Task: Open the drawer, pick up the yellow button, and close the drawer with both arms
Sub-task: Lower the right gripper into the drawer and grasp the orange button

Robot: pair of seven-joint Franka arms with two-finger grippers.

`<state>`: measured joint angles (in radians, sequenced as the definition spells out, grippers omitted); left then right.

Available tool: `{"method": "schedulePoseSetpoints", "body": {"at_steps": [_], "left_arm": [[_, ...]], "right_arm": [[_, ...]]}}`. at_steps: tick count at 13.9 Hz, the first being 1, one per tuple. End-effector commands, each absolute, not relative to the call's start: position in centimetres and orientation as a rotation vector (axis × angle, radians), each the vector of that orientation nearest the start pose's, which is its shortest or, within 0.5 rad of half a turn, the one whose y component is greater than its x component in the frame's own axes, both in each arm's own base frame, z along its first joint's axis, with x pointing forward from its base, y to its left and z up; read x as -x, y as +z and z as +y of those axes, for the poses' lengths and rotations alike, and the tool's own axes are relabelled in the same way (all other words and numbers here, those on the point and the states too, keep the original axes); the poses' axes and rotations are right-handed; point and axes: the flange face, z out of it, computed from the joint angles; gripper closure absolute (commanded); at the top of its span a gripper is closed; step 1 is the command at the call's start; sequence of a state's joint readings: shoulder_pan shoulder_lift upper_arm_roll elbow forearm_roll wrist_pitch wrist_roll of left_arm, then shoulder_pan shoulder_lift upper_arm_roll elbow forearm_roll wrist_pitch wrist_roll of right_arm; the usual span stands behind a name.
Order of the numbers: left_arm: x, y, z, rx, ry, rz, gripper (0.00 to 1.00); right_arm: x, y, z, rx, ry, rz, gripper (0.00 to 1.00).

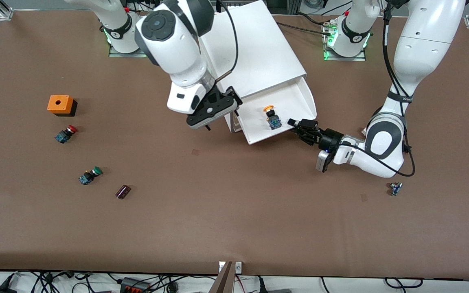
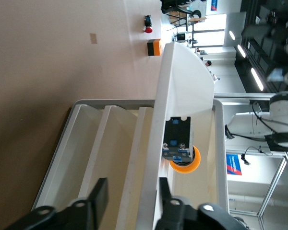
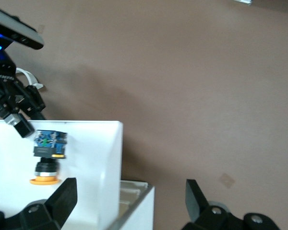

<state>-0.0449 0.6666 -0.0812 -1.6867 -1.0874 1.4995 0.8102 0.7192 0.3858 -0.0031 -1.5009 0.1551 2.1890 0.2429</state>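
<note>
The white cabinet (image 1: 255, 53) has its uppermost drawer (image 1: 295, 99) pulled out. The yellow-orange-capped button (image 1: 271, 116) lies inside it. My left gripper (image 1: 294, 123) is open at the drawer's front wall near one corner. In the left wrist view the wall (image 2: 151, 158) stands between the fingers (image 2: 100, 195) and the button (image 2: 181, 148) lies just inside. My right gripper (image 1: 223, 120) is wide open over the drawer's other front corner. The right wrist view shows the button (image 3: 49, 158), the drawer wall (image 3: 110, 163) and my right gripper (image 3: 129, 191).
Toward the right arm's end lie an orange box (image 1: 61, 104), a red-capped button (image 1: 66, 134), a green-capped button (image 1: 90, 175) and a small dark part (image 1: 123, 191). A small blue-black part (image 1: 395, 188) lies near the left arm's elbow.
</note>
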Motion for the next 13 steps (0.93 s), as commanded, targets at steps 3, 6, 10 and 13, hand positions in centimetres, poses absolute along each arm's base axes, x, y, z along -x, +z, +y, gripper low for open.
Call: {"method": "schedulePoseSetpoints", "body": {"at_steps": [3,6,10,13], "left_arm": [[-61.5,30.3,-16.4,-2.008,-0.563,-0.276,0.0],[-62.4,33.8,-15.0,-2.208,-0.608,-0.248,0.0],[-63.7,36.0,-11.2,-2.596,-0.67,-0.166,0.0],[-64.0,35.9,-8.8,-2.809,-0.717,-0.013,0.0]], "right_arm": [[-52.3,47.4,52.2,2.785,-0.308,-0.521,0.0],[-51.4,45.9,54.2,2.805,-0.306,-0.533,0.0],[-49.9,44.7,56.8,2.799,-0.298,-0.59,0.0],[-49.9,43.3,58.6,2.804,-0.294,-0.526,0.0]]}}
